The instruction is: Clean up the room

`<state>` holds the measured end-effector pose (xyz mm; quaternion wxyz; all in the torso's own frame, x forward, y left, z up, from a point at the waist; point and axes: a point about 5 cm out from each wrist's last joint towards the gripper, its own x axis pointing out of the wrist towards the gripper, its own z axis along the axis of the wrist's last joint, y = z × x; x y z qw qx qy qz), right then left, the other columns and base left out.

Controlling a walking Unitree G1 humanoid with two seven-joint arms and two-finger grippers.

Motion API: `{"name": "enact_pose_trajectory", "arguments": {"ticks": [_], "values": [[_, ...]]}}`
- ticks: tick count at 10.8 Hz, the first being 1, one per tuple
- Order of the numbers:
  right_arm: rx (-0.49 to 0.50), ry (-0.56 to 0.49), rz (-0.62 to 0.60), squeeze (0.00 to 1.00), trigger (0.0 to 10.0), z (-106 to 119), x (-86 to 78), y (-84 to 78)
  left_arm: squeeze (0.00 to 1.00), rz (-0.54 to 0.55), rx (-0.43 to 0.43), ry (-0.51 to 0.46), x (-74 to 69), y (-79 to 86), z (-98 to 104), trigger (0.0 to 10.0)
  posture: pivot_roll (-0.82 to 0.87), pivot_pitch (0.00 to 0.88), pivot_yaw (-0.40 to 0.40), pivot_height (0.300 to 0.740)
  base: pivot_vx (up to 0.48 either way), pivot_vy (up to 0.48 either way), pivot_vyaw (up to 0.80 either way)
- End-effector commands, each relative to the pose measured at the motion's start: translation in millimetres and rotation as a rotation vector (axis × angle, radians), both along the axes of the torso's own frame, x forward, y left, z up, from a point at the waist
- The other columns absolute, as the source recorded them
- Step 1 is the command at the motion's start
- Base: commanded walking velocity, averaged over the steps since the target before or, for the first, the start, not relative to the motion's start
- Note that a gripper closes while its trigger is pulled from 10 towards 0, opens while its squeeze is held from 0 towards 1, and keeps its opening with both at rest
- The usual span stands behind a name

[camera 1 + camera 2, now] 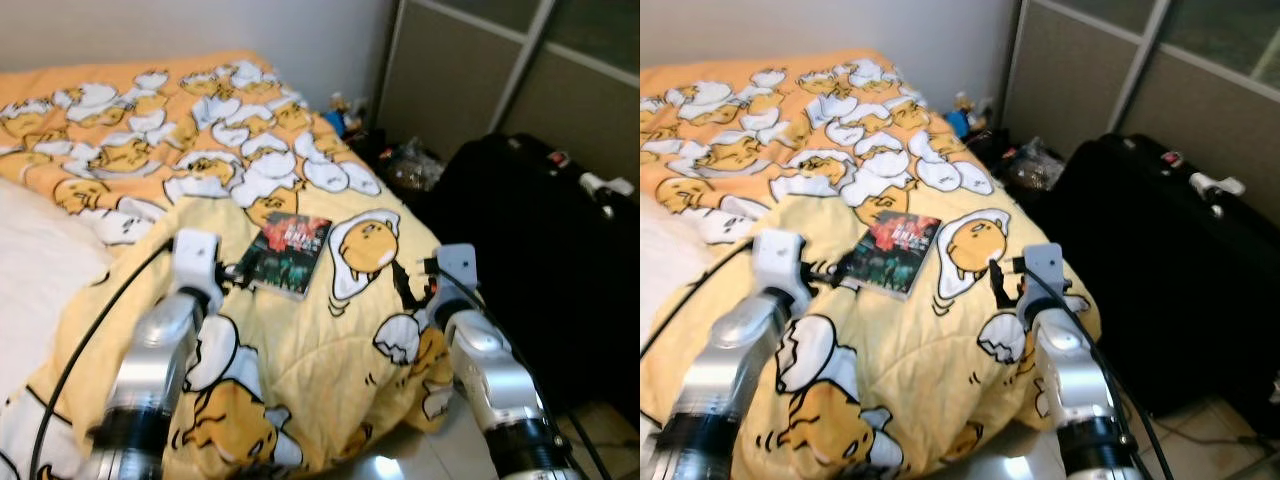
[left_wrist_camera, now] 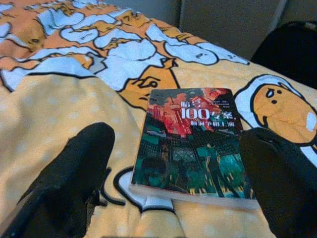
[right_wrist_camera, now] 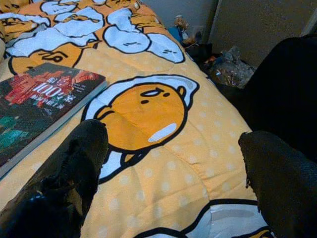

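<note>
Bedroom clutter sets the scene: a bed runs back to a pale wall, spread with a soft quilted duvet in yellow and orange, printed with cartoon eggs and dotted faintly with white. Beside it on the robot's right stands a big black suitcase, matte and boxy, against a sliding wardrobe with grey panels. In the gap between bed and wardrobe sits a heap of small things (crinkled plastic and a little toy, too small to tell further).

As I judge it, tidying has barely started: that heap is untouched and a book lies out on the duvet near the bed's foot. It is a flat, glossy paperback with a dark red-and-green cover and white lettering, its corners square.

Left hand hovers low over the duvet just short of the book, released, its fingers spread either side of the cover and touching nothing. Right hand hangs near the bed's corner beside the book, likewise released and empty. Picking up the book looks like the step in hand.
</note>
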<state>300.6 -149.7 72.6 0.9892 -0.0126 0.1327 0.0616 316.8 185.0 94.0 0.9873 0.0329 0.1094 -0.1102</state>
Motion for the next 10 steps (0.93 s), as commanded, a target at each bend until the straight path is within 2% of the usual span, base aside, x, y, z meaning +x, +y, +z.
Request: {"name": "enact_pose_trajectory", "arguments": {"ticks": [1,2,3,4,6,7,9,10], "values": [[-0.015,-0.016,0.012,0.0,10.0,4.3,0.6,-3.5,1.0,-0.026,-0.006,-0.013,12.2,-2.0,6.5,10.0,-0.05,0.0,-0.031,0.74,0.0,0.0,0.0],[-0.007,-0.027,0.059,0.0,10.0,10.8,0.6,-6.1,1.0,-0.041,-0.033,0.005,28.3,-3.3,12.1,10.0,-0.07,0.0,-0.022,0.74,0.0,0.0,0.0],[0.0,-0.039,0.191,0.0,10.0,29.3,-1.3,-12.8,1.0,-0.05,-0.069,0.052,47.0,-6.4,17.5,10.0,-0.11,0.0,-0.009,0.74,0.0,0.0,0.0],[-0.008,-0.039,0.256,0.0,10.0,39.5,-6.5,-17.9,1.0,-0.048,-0.063,0.071,52.0,-7.0,18.4,10.0,-0.13,0.0,-0.005,0.74,0.0,0.0,0.0],[0.021,-0.031,0.382,0.0,10.0,62.4,-21.8,-25.9,1.0,0.011,-0.104,0.111,60.0,-0.9,19.5,10.0,-0.18,0.0,0.012,0.74,0.0,0.0,0.0],[0.063,0.018,0.514,1.0,10.0,77.4,-44.0,-29.2,1.0,0.034,-0.104,0.135,62.8,4.6,20.6,10.0,-0.22,0.0,0.014,0.74,0.0,0.0,0.0],[0.105,0.102,0.578,1.0,10.0,83.7,-69.4,-33.4,1.0,0.018,-0.125,0.106,71.1,-0.4,34.2,10.0,-0.27,0.13,0.027,0.74,0.0,0.0,0.0],[0.1,0.119,0.576,1.0,10.0,83.7,-75.6,-33.7,1.0,0.029,-0.115,0.097,73.2,-0.6,37.7,10.0,-0.28,0.18,0.035,0.74,0.0,0.0,0.0]]}}
